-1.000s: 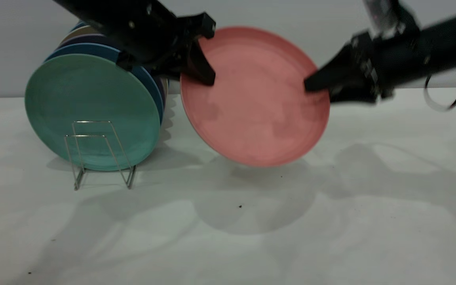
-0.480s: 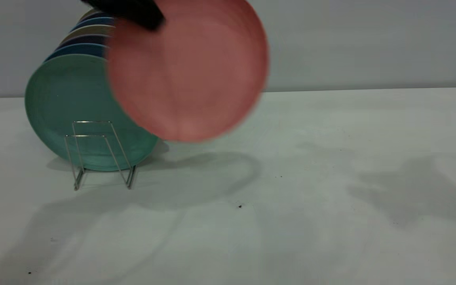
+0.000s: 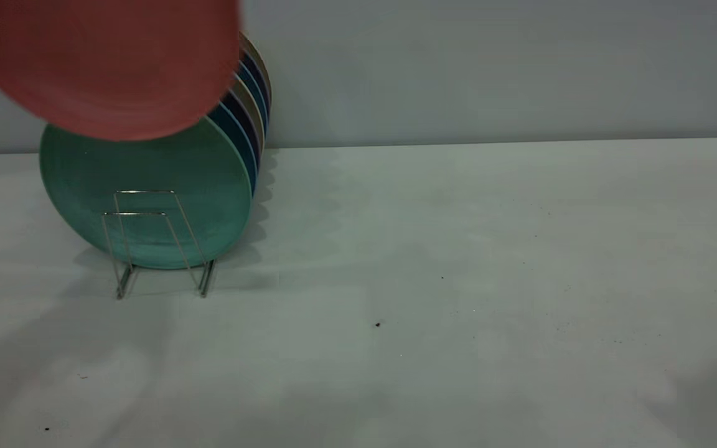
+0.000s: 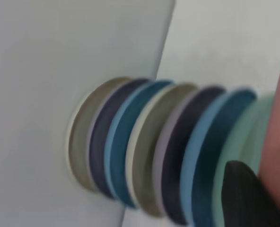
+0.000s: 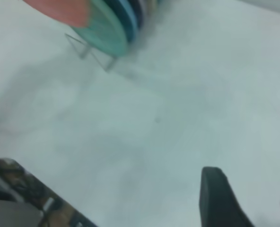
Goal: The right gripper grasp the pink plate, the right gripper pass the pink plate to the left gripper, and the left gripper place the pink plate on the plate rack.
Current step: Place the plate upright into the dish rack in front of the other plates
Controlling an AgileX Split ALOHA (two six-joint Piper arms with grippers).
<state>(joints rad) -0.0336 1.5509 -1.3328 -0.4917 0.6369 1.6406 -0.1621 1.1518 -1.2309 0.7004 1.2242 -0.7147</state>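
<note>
A plain grey wall backs my white bench [image 3: 458, 280], which is speckled with a few dark crumbs. At about ten o'clock on it I see the plate rack [image 3: 159, 242], its thin wire loops standing in front of a teal-green plate [image 3: 147, 193] that heads a row of upright blue, navy and beige plates [image 3: 249, 99]. The pink plate [image 3: 103, 62] is up in the air at eleven o'clock, above the teal one and overlapping its top edge, clear of the rack. My left pincer [image 4: 249, 198] shows only one dark finger against the pink plate, apparently clamped on it. My right pincer [image 5: 253, 198] hangs over bare bench with its fingers apart
</note>
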